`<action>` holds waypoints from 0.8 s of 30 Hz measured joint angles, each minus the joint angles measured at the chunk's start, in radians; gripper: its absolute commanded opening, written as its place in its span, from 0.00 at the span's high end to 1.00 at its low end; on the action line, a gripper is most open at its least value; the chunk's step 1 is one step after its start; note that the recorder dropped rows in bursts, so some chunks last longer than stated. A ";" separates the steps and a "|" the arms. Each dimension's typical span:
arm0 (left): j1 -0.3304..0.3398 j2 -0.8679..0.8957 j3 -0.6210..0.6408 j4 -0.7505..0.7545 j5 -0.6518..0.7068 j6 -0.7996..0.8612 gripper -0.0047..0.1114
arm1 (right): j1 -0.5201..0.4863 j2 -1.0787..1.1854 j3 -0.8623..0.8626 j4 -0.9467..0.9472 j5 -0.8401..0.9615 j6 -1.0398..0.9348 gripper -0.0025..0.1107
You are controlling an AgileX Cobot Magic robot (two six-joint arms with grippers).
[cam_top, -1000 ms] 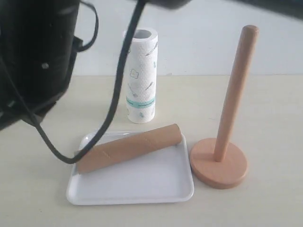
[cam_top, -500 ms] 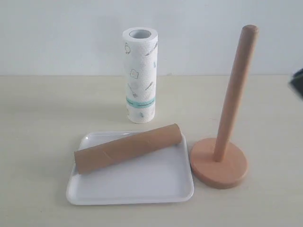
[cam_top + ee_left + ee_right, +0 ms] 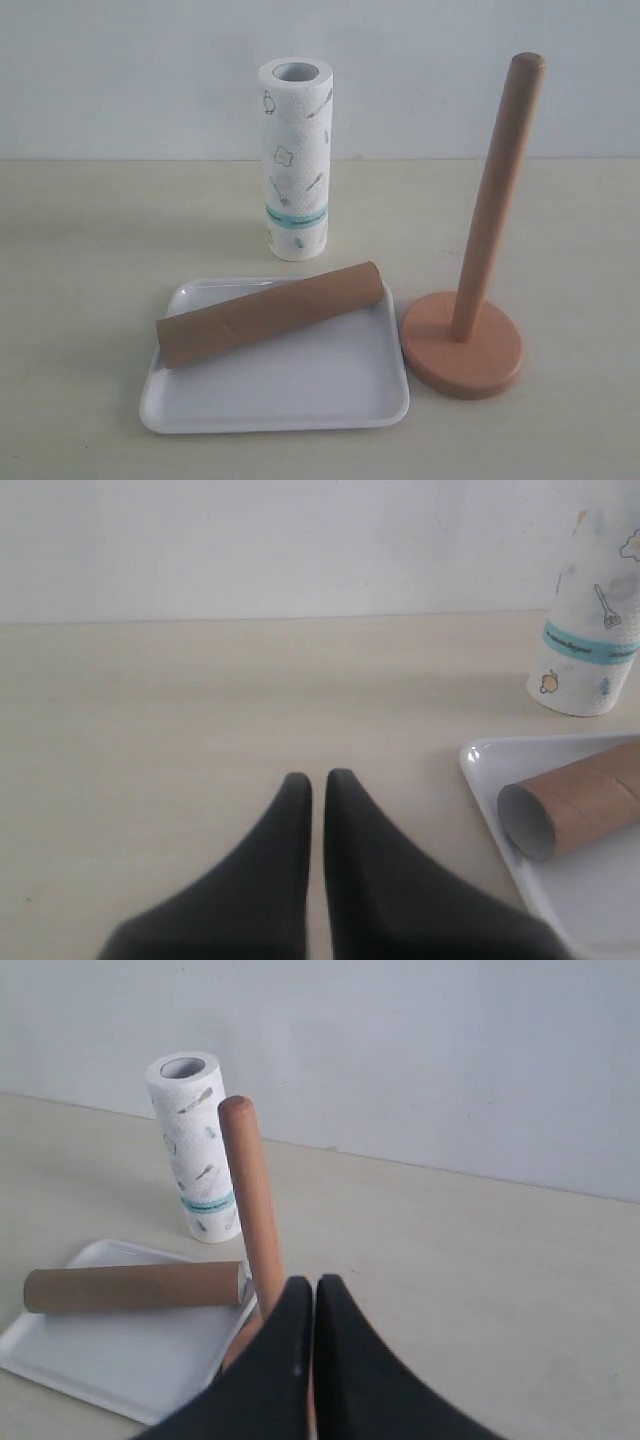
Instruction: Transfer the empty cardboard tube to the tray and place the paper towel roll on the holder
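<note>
Exterior view shows neither of my arms; both appear only in the wrist views. My left gripper (image 3: 317, 780) has its fingers drawn almost together with only a thin slit between them and nothing held. My right gripper (image 3: 313, 1285) is the same, closed and empty.

The empty cardboard tube (image 3: 270, 313) lies slantwise in the tray (image 3: 300, 405), so I judge that half done. The paper towel roll (image 3: 297, 160) stands upright on the far side of the table (image 3: 90, 260), behind the tray and apart from it. The holder (image 3: 495, 200) stands right of the tray, its disc base just beside the tray's right rim, its post bare.

I expect the roll to be light, its outer plies soft and yielding, with only the grey core stiff. A hard squeeze would dent it and could tip it. I would open wide and clasp it around the middle or a little higher, on the printed paper, leaving the bottom hole free for the post.
</note>
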 measured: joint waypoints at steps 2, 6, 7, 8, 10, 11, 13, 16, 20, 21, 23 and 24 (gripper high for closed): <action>0.000 0.000 0.000 0.000 0.000 0.000 0.92 | 0.007 -0.019 0.000 0.000 0.000 0.002 0.98; 0.000 0.000 0.000 0.000 0.000 0.000 0.92 | -0.040 -0.058 0.002 0.002 0.000 0.006 0.98; 0.000 0.000 0.000 0.000 0.000 0.000 0.92 | -0.067 -0.063 0.002 -0.001 0.000 0.008 0.98; 0.000 0.000 0.000 0.000 0.000 0.000 0.92 | -0.113 -0.067 0.005 -0.007 0.000 0.014 0.98; 0.000 0.000 0.000 0.000 0.000 0.000 0.92 | -0.243 -0.067 0.019 -0.032 -0.004 0.031 0.98; 0.000 0.000 0.000 0.000 0.000 0.000 0.92 | -0.323 -0.068 0.031 -0.040 -0.015 0.038 0.98; 0.000 0.000 0.000 0.000 0.000 0.000 0.92 | -0.502 -0.073 0.075 -0.052 -0.093 0.044 0.98; 0.000 0.000 0.000 0.000 0.000 0.000 0.92 | -0.761 -0.088 0.177 -0.036 -0.308 0.048 0.98; 0.000 0.000 0.000 0.000 0.000 0.000 0.92 | -1.034 -0.107 0.328 0.014 -0.645 0.046 0.98; 0.000 0.000 0.000 0.000 0.000 0.000 0.92 | -1.085 -0.109 0.363 0.025 -0.718 0.046 0.98; 0.000 0.000 0.000 0.000 0.000 0.000 0.92 | -1.159 -0.109 0.414 0.048 -0.826 0.046 0.98; 0.000 0.000 0.000 0.000 0.000 0.000 0.92 | -1.194 -0.109 0.430 0.067 -0.878 0.046 0.98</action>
